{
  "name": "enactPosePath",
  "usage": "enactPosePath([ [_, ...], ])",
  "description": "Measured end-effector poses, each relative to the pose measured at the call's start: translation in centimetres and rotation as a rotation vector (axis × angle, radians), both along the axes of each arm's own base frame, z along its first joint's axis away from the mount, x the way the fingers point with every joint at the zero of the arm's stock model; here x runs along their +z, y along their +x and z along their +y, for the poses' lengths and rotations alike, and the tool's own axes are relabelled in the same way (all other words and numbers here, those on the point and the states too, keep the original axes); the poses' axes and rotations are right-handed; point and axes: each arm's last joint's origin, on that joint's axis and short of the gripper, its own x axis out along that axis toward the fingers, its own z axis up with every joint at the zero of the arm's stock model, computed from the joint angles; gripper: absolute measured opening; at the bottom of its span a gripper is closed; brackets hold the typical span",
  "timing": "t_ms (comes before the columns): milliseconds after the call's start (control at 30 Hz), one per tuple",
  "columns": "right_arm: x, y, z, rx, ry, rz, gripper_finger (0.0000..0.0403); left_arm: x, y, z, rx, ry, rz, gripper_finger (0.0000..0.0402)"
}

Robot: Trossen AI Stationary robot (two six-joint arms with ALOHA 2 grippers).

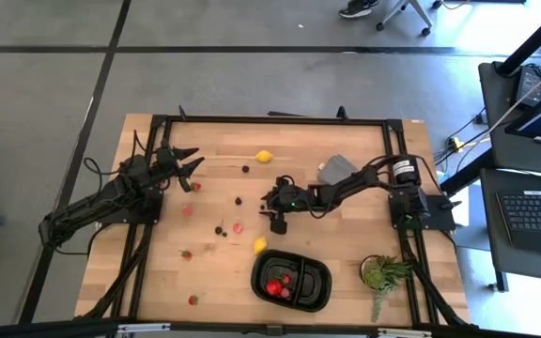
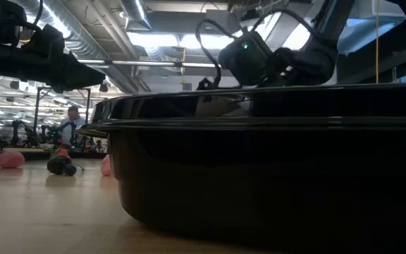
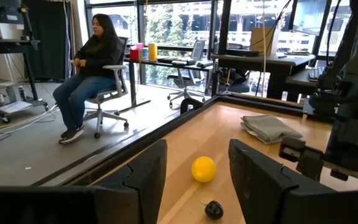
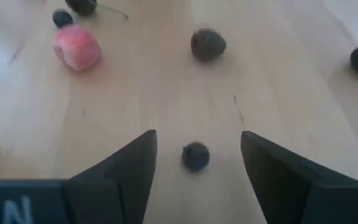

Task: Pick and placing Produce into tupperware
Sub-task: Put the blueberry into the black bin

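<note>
Item: right gripper (image 4: 194,155), at mid-table, lowered over a small dark berry (image 4: 196,155). Fingers are parted, one on each side of the berry, nothing held; contact is not yet made.

Item: tray (image 1: 319,272), at the near edge of the table, well apart from the berry; red pieces (image 1: 277,284) are already lodged in its left compartment.

Item: left gripper (image 1: 186,167), parked at the far left, fingers partly open, empty; a lemon (image 3: 203,168) is seen ahead of it.

Handling note: the berry is judged round and prone to roll. It is best kept centred between the fingers, closed on gently, and lifted only once seated.
</note>
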Motion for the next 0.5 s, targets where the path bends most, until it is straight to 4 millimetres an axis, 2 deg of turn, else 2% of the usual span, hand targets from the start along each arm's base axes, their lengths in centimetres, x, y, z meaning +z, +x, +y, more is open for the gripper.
enactPosePath([
  [267,-1.8,0.3,0.0,-0.038,0.051,-0.023,0.0232,0.0,0.0,0.0,0.000,0.000,0.000,0.0165],
  [500,-2.1,0.3,-0.1,-0.046,0.053,-0.009,0.0190,0.0,0.0,0.0,0.000,0.000,0.001,0.0165],
])
